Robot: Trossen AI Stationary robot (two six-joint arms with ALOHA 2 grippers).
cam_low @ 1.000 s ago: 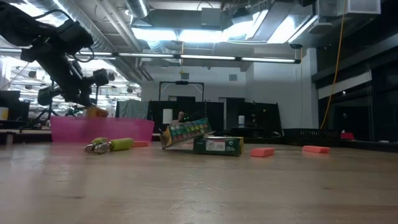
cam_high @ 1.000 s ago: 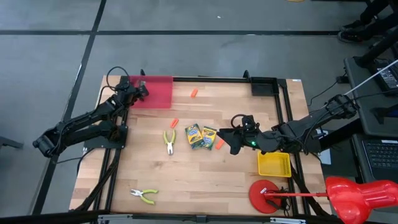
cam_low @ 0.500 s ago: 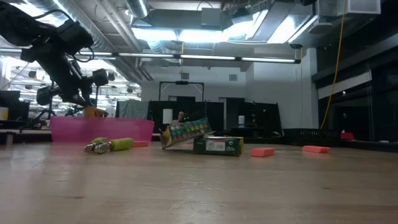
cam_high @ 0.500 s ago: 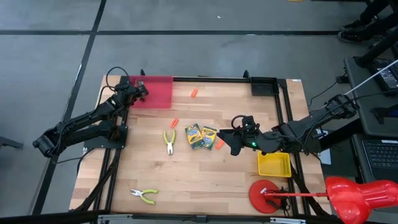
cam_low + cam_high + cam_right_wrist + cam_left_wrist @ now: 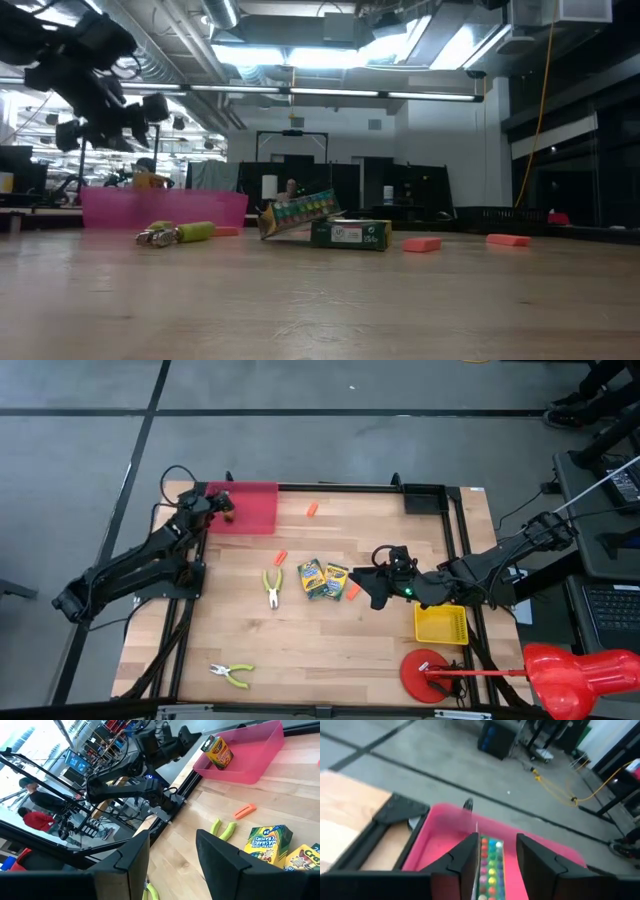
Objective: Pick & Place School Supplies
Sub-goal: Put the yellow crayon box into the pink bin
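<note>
My left gripper (image 5: 496, 842) hangs open over the pink tray (image 5: 255, 508) at the table's far left. A crayon box (image 5: 217, 751) stands tilted inside the tray, below the fingers and apart from them in the low view. My right gripper (image 5: 365, 582) waits open just right of two more crayon boxes (image 5: 311, 576) (image 5: 336, 580) lying mid-table. Orange stubs lie at the far side (image 5: 312, 509), near the middle (image 5: 280, 557) and beside the boxes (image 5: 352, 591). Two pliers with yellow-green handles lie flat, one mid-table (image 5: 272, 586) and one near the front left (image 5: 232, 674).
A yellow mesh basket (image 5: 441, 624) sits at the table's right edge, with a red round object (image 5: 425, 672) nearer the front. A black frame (image 5: 425, 495) runs along the table's far and side edges. Bare wood lies between the pliers and the basket.
My left gripper has opened and let go of the crayon box, then risen above the pink tray. The box stays in the tray, its top showing over the wall.
</note>
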